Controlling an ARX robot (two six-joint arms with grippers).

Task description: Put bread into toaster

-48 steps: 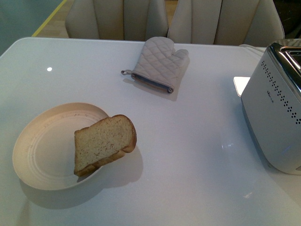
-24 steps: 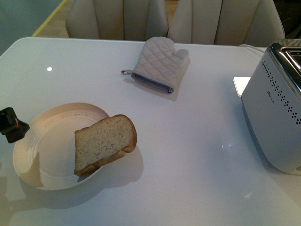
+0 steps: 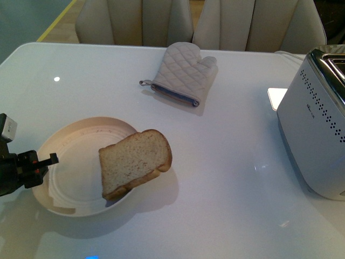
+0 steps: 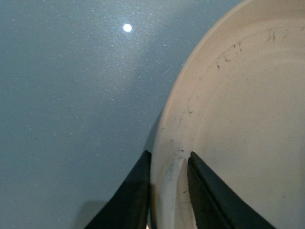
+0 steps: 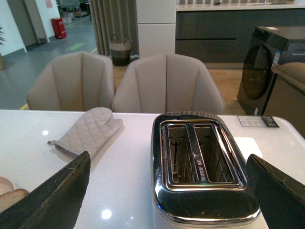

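Note:
A slice of tan bread [image 3: 135, 162] with a brown crust leans on the right rim of a cream plate [image 3: 75, 178] at the table's front left. My left gripper [image 3: 51, 159] is shut on the plate's left rim; in the left wrist view its black fingers [image 4: 128, 195] pinch the rim of the plate [image 4: 238, 119]. The silver-white toaster [image 3: 318, 135] stands at the right edge. In the right wrist view my right gripper [image 5: 167, 191] hangs open above the toaster [image 5: 200, 162], whose two slots are empty. A corner of the bread [image 5: 9, 198] shows there too.
A quilted grey oven mitt [image 3: 183, 73] lies at the back middle of the white table [image 3: 226, 178]; it also shows in the right wrist view [image 5: 88, 131]. Two beige chairs [image 3: 135, 21] stand behind the table. A card [image 5: 257, 121] lies behind the toaster.
My left gripper has come in from the left and closed on the plate's rim. The plate and bread have slid a little to the right.

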